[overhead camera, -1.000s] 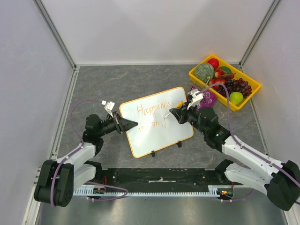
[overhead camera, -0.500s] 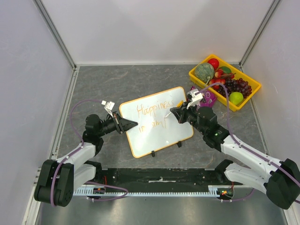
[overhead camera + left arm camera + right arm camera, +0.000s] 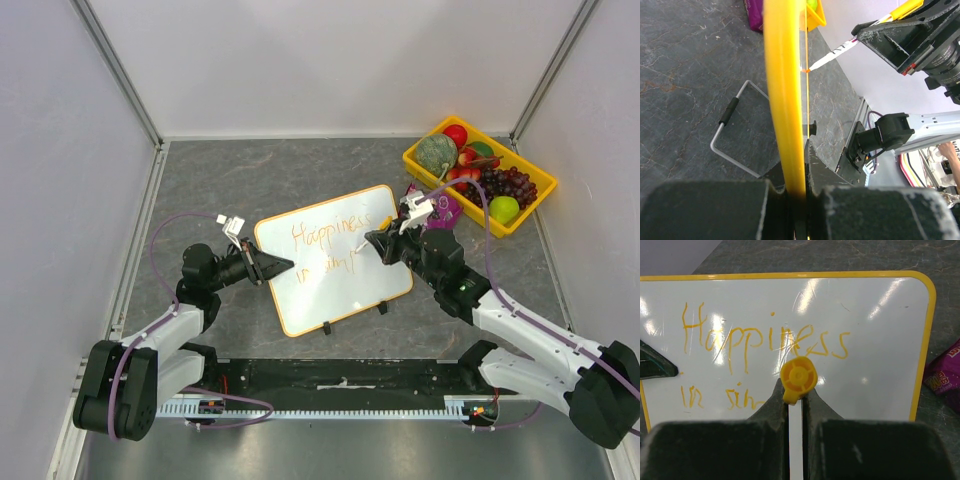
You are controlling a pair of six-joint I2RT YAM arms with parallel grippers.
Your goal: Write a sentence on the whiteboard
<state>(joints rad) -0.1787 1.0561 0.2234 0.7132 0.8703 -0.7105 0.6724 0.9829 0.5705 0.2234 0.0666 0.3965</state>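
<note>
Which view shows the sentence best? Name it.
Right wrist: the sentence fills the frame, letters legible, though the marker covers part. Top external shows it small; left wrist sees only the whiteboard edge-on.

On the whiteboard (image 3: 880, 365), the orange sentence (image 3: 765, 342) reads "Happiness" at upper middle, then "in sim" at lower left.
</note>
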